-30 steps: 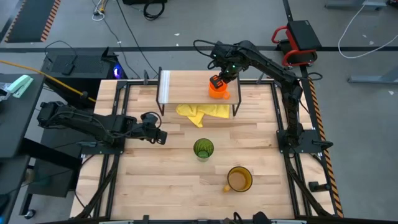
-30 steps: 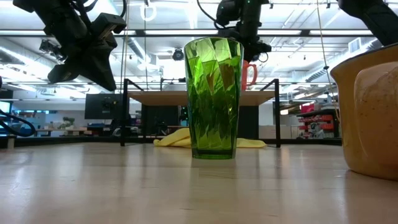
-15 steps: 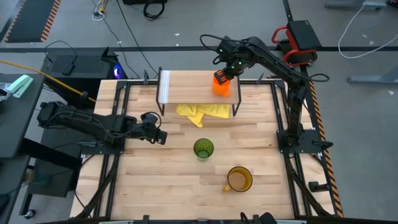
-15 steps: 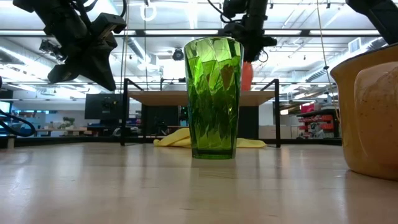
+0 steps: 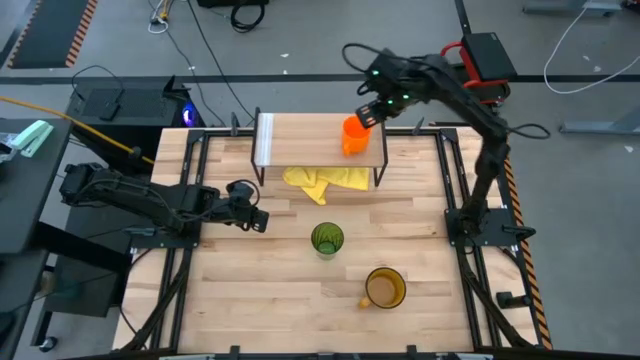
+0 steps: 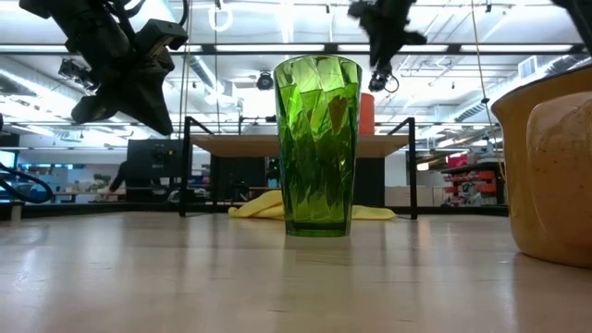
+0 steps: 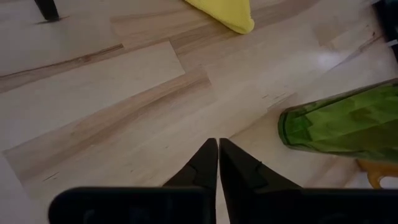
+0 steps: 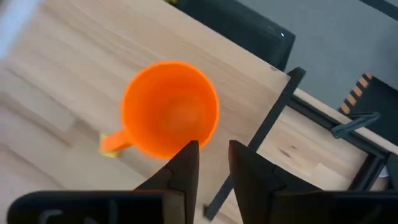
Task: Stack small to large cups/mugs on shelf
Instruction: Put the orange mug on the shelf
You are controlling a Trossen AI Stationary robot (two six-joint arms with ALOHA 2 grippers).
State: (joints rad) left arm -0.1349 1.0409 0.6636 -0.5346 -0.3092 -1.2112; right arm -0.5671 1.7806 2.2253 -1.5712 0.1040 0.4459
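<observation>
The small orange mug (image 5: 354, 137) is seen on the shelf (image 5: 310, 140), free of the open right tool (image 5: 372, 112) just above it. The left tool (image 5: 252, 215) is kept closed and empty near the green tumbler (image 5: 326, 239). The tumbler is probably light, stiff, slippery plastic, best gripped by its rim.

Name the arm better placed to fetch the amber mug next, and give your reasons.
Probably the left. Its gripper hangs shut over the table, nearer the amber mug, with the green tumbler between them. The right gripper is open above the orange mug on the shelf, at the far edge.
</observation>
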